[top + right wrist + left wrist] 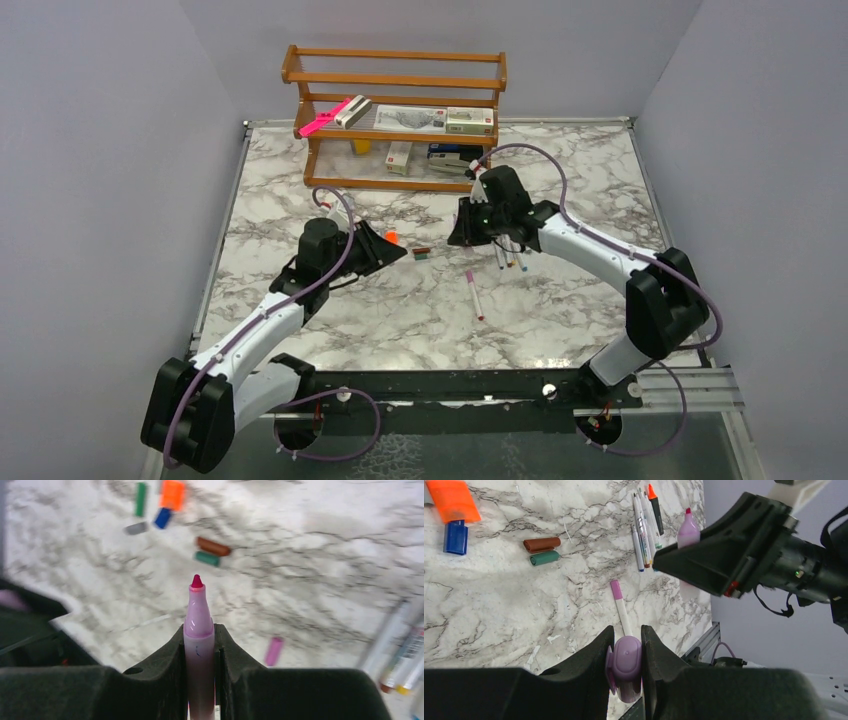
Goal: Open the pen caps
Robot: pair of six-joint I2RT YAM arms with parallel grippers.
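Left pincer (625, 642) is clenched on a lilac cap (625, 661) at the bottom middle of its wrist view, while the right pincer (199, 635) grips an uncapped lilac marker (198, 615), red tip up. At upper left, a dark red cap (541, 544) and a green cap (544, 558) lie side by side on the table. A blue cap (456, 537) and an orange cap (454, 500) sit in the top-left corner.

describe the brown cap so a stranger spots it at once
On the marble table, in front of the wooden shelf, two stubby caps lie side by side. Take the reddish-brown cap, slightly longer than the green cap beside it.
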